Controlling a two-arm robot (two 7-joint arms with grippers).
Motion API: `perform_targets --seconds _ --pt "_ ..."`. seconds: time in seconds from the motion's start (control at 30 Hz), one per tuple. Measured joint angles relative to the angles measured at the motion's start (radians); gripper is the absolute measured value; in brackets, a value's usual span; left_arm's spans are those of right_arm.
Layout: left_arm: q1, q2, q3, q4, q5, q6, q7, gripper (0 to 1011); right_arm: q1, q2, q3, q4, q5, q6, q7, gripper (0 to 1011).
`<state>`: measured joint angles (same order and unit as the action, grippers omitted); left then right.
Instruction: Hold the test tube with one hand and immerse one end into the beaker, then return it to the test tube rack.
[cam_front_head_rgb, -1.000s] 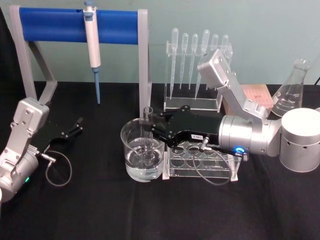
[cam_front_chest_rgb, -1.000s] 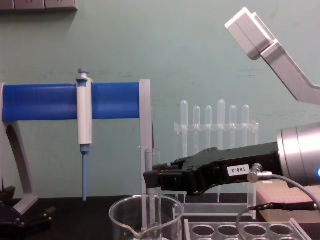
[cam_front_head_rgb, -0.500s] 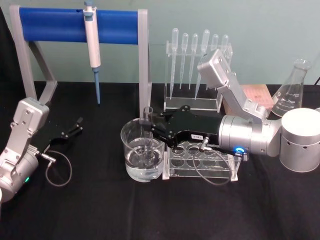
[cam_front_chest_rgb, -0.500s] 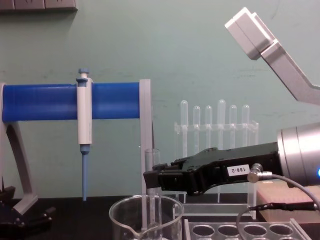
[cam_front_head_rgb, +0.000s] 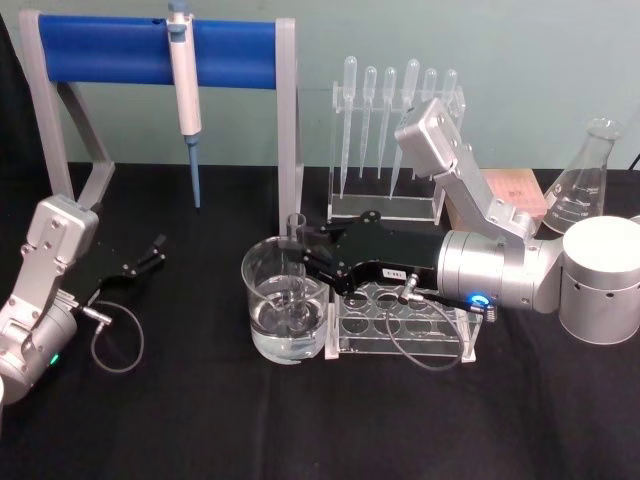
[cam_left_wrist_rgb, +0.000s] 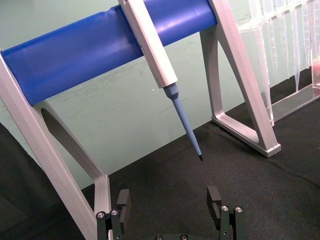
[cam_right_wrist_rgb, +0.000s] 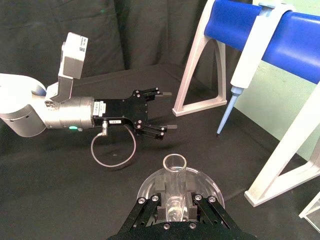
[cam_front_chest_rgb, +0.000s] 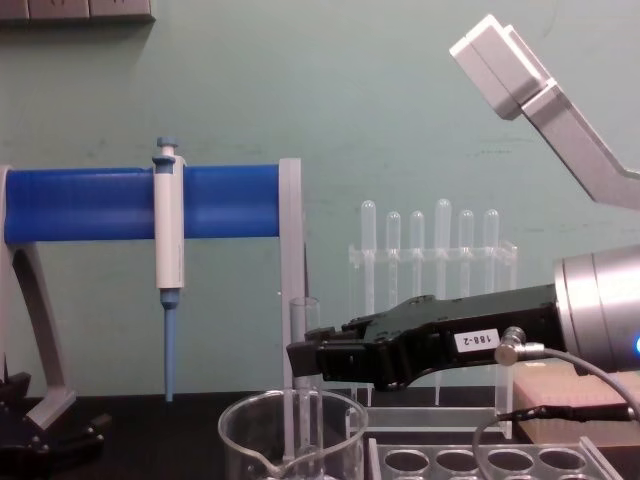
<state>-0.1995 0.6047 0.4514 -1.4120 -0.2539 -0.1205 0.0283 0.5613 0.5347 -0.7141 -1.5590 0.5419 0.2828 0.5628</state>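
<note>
The long clear glass test tube (cam_front_head_rgb: 296, 228) stands upright, pinched below its open rim by the black right claw (cam_front_head_rgb: 300, 258) — its rounded end is down in the water. The wide clear glass beaker (cam_front_head_rgb: 256, 295), part-filled, sits on the black tabletop (cam_front_head_rgb: 200, 410).

Head cam: high, looks fwd & down on whole black counter (cam_front_head_rgb: 200, 420). Chest cam: low, level, close; beaker (cam_front_chest_rgb: 290, 435) at bottom centre. R wrist cam looks along right claw (cam_right_wrist_rgb: 175, 202) at test tube (cam_right_wrist_rgb: 175, 177). L wrist cam faces blue pipette stand (cam_left_wrist_rgb: 100, 55), shared w/ head & chest.
</note>
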Motion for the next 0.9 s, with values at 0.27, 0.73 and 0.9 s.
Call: perform_targets --seconds 0.27,0.73,0.9 --pt "0.0 0.0 0.0 0.0 0.0 0.0 0.0 1000 0.0 0.0 0.0 0.0 0.0 0.0 0.0 221" --pt "0.0 0.0 0.0 0.0 0.0 0.0 0.0 1000 0.0 0.0 0.0 0.0 0.0 0.0 0.0 221" --pt "0.0 0.0 0.0 0.0 0.0 0.0 0.0 1000 0.0 0.0 0.0 0.0 0.0 0.0 0.0 221"
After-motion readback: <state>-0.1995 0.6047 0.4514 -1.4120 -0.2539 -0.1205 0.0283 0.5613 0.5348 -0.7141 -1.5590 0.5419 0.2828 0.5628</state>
